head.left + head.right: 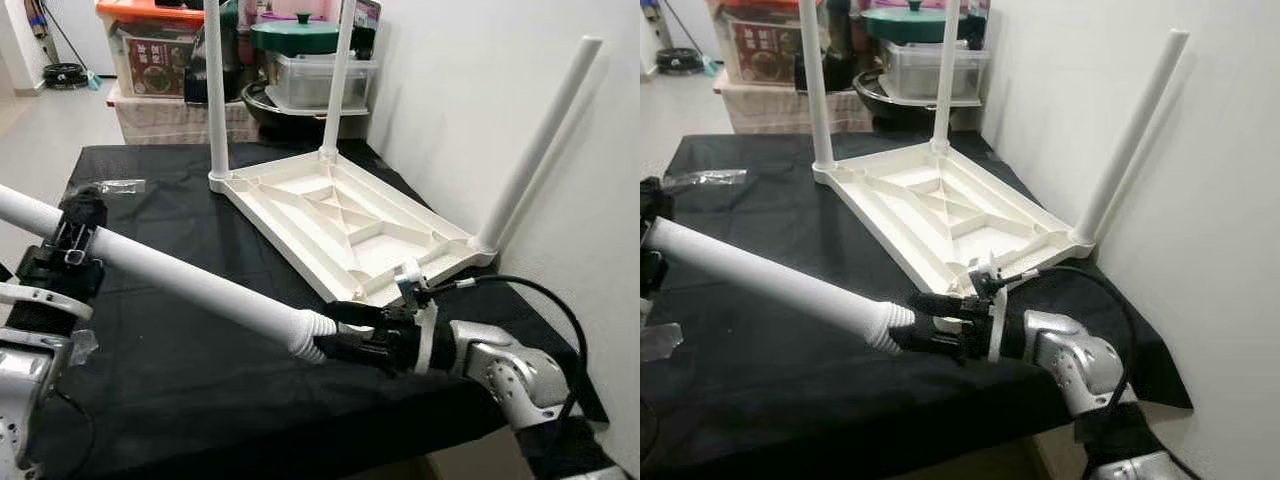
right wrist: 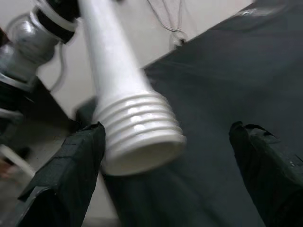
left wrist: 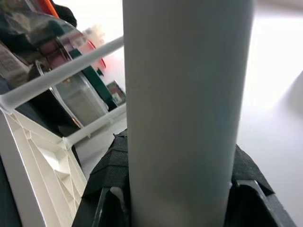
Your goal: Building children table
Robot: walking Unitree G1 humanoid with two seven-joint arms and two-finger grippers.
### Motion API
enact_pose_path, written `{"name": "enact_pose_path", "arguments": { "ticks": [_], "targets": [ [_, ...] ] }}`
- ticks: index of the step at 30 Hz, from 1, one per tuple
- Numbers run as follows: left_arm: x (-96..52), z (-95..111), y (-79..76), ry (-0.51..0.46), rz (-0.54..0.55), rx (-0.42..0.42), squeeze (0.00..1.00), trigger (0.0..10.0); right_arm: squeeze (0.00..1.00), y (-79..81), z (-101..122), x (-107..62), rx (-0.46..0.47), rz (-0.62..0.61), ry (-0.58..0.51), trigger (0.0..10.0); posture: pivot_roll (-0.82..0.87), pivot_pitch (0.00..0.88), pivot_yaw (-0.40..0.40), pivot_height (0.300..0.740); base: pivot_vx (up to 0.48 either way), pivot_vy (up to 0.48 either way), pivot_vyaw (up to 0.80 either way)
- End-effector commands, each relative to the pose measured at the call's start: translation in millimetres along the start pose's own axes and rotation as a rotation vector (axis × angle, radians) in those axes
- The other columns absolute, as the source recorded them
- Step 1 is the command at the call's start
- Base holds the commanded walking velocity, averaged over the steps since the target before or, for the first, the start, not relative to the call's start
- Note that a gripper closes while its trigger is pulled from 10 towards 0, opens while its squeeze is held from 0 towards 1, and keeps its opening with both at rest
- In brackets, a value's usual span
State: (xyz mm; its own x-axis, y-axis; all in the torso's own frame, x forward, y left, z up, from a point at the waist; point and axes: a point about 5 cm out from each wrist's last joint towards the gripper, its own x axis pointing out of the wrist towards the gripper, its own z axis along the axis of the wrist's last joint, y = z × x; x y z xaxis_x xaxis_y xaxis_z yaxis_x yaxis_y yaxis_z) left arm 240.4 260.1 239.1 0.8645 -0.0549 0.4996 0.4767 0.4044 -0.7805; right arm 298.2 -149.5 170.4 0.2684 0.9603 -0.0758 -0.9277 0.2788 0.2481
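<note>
**Fourth leg held across the black-covered table**

Beyond the table's far edge, a clear lidded storage box [image 1: 320, 78] sits under a green pot lid [image 1: 297, 36]; its contents cannot be made out. The upturned white tabletop [image 1: 345, 225] lies by the far right corner with three legs fitted. The left gripper [image 1: 70, 245] is clamped on the loose table leg [image 1: 180, 275]. The right gripper [image 1: 345, 332], fingers spread, brackets its threaded end near the front edge.
</note>
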Motion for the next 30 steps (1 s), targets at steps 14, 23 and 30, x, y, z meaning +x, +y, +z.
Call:
{"name": "enact_pose_path", "arguments": {
  "ticks": [14, 23, 30],
  "targets": [
    [20.9, -57.5, -13.3, 0.353, -0.124, -0.005, 0.0, 10.0, 0.0, 31.1, 60.5, 82.8, -0.117, 0.266, 0.151, 10.0, 0.05, 0.0, -0.067, 0.74, 0.0, 0.0, 0.0],
    [19.7, -73.8, -17.2, 0.413, -0.145, -0.013, 0.0, 10.0, 0.0, 33.4, 62.6, 112.4, 0.001, 0.182, 0.336, 10.0, 0.05, 0.0, -0.085, 0.74, 0.0, 0.0, 0.0],
    [19.7, -85.2, -19.5, 0.44, -0.164, -0.024, 0.0, 10.0, 0.0, 34.6, 55.2, 123.6, 0.04, 0.113, 0.432, 10.0, 0.04, 0.0, -0.095, 0.74, 0.0, 0.0, 0.0]
  ]
}}
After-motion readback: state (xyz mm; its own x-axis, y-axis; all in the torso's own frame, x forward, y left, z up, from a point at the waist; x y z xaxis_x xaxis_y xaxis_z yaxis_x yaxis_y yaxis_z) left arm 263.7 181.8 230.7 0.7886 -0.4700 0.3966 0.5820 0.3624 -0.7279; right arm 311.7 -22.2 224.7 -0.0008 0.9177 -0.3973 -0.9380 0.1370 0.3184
